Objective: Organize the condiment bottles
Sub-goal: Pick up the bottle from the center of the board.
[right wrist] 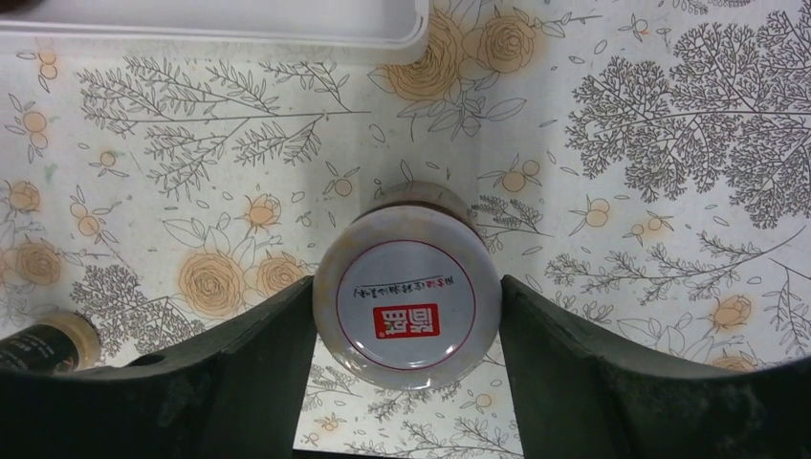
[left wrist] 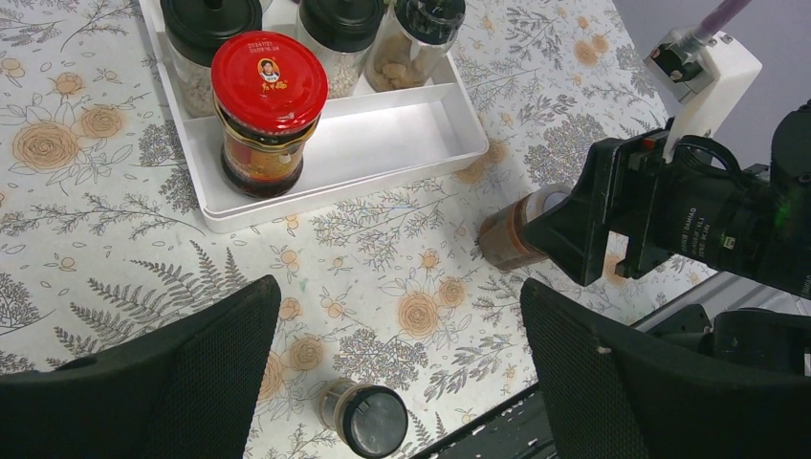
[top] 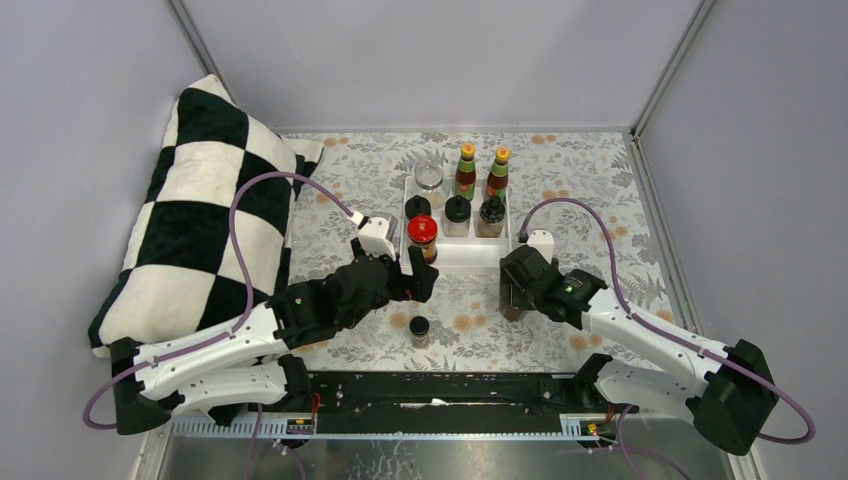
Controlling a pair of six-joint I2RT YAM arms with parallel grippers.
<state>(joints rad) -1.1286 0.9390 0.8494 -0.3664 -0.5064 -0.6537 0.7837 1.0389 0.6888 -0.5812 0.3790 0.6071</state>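
Tabletop (top: 590, 200), edges: the checkered pillow (top: 200, 220) covers the left side. The white tray (top: 470, 262) sits at mid-depth, with bare patterned cloth showing on its right and on its near side.

Left claw (top: 418, 280): fingers wide apart, holding nothing. It hovers over the cloth just near of the tray's near left corner. In the left wrist view I see open cloth between the two fingers (left wrist: 191, 363).

Right claw (top: 515, 290): the fingers sit against both sides of the white-lidded jar (right wrist: 406, 296), clamped on it. The jar stands upright on the cloth, just near of the tray's near right corner and apart from the rim. Its contents are brown.

The small black-lidded jar (top: 419, 329) stands alone on the cloth between the two arms, close to the tabletop's near edge and well apart from the tray.

Tray contents:
- Far row: a clear-lidded jar (top: 428, 176), then two tall bottles (top: 466, 170) of red sauce with orange caps.
- Middle row: three black-lidded jars (top: 457, 213). One holds pale grains and one holds tan lumps.
- Near row: a red-lidded jar (left wrist: 268, 105) with dark reddish-brown contents, at the left end. The bare tray floor shows to its right.
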